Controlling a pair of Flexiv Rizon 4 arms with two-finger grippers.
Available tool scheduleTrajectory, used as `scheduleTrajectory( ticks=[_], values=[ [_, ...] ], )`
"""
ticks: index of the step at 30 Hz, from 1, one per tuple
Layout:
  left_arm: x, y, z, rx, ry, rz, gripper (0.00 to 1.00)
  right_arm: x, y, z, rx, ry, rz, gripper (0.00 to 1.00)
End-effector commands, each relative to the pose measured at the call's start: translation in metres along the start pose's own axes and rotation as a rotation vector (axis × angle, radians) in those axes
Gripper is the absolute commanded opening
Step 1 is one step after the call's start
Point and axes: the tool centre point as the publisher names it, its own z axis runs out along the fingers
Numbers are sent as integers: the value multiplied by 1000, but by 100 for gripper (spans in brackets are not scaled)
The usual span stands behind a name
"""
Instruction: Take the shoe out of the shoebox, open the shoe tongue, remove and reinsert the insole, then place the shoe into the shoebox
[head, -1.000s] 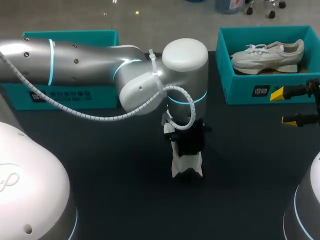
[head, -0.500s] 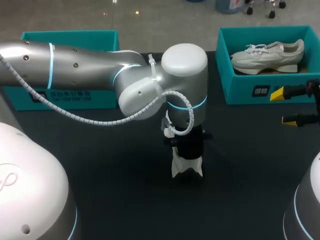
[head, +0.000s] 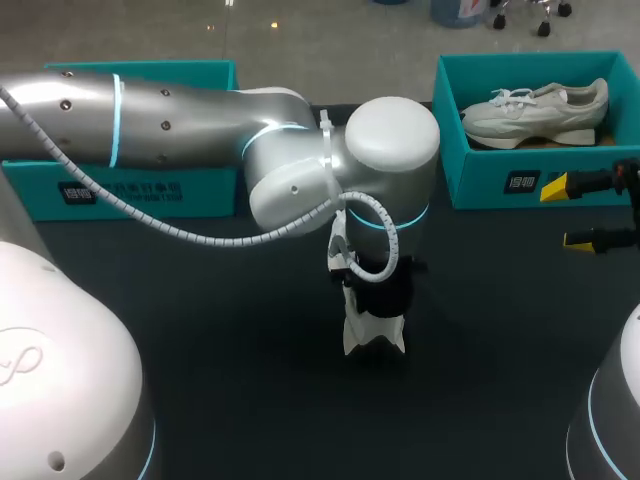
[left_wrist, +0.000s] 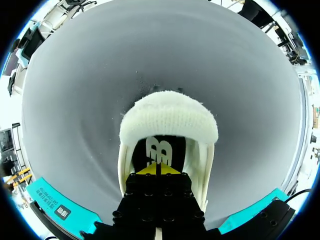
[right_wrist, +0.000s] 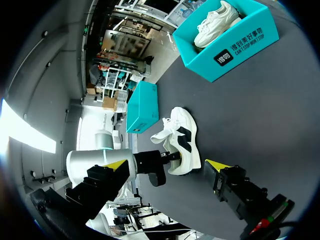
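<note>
Shoe (head: 375, 335) on table (head: 200, 350), centre, outside shoebox (head: 480, 180) (second shoe (head: 535, 110) lies inside it). Left gripper (left_wrist: 157, 170) in shoe opening, tips clenched together over insole (left_wrist: 159, 152); grasp on insole cannot be told. Right gripper (head: 565, 213) released, near shoebox.

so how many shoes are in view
2: a white shoe in the right-hand shoebox, a black-and-white shoe mid-table at the left tool; the arm may hide more.

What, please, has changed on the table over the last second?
The left arm swung a little rightward, while the left gripper stayed down in the white-and-black sneaker. The right gripper, the white sneaker and its teal cardboard shoebox kept still.
</note>
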Motion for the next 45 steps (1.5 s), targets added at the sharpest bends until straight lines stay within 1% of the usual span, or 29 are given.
scheduleTrajectory(
  ticks=[1, 7, 12, 13, 14, 15, 16, 17, 18, 19, 21, 27, 31, 37, 41, 45],
  values=[
    [7, 6, -22, -65, -9, -3, 0, 0, -1, 0, -2, -3, 1, 100],
    [9, 26, -27, -131, -11, 6, 0, 0, -1, 0, -2, -3, 1, 100],
    [11, 39, -30, -196, 3, -7, 0, 0, -1, 0, -2, -3, 1, 100],
    [11, 42, -29, -202, 10, -13, 9, 0, -1, 0, -2, -3, 1, 100],
    [11, 44, -28, -204, 15, -15, 27, 0, -1, 0, -2, -3, 1, 100],
    [10, 44, -27, -203, 17, -13, 35, 0, -1, 0, -2, -3, 1, 100],
    [10, 45, -26, -201, 21, -12, 38, 0, -1, 0, -2, -3, 1, 100],
    [9, 44, -26, -206, 28, -11, 45, 0, -1, 0, -2, -3, 1, 100],
    [9, 43, -26, -206, 33, -9, 68, 0, -1, 0, -2, -3, 1, 100],
    [8, 42, -26, -209, 42, -6, 83, 0, -1, 0, -2, -3, 1, 100],
    [8, 40, -26, -211, 51, -6, 100, 0, -1, 0, -2, -3, 1, 100],
    [13, 35, -30, -214, 69, -25, 100, 0, -1, 0, -2, -3, 1, 100],
    [19, 36, -31, -217, 77, -45, 100, 0, -1, 0, -2, -3, 1, 100],
    [25, 48, -33, -218, 91, -69, 100, 0, -1, 0, -2, -3, 1, 100],
    [26, 61, -35, -213, 81, -82, 100, 0, -1, 0, -2, -3, 1, 100],
    [26, 68, -34, -210, 84, -84, 100, 0, -1, 0, -2, -3, 1, 100]
  ],
)
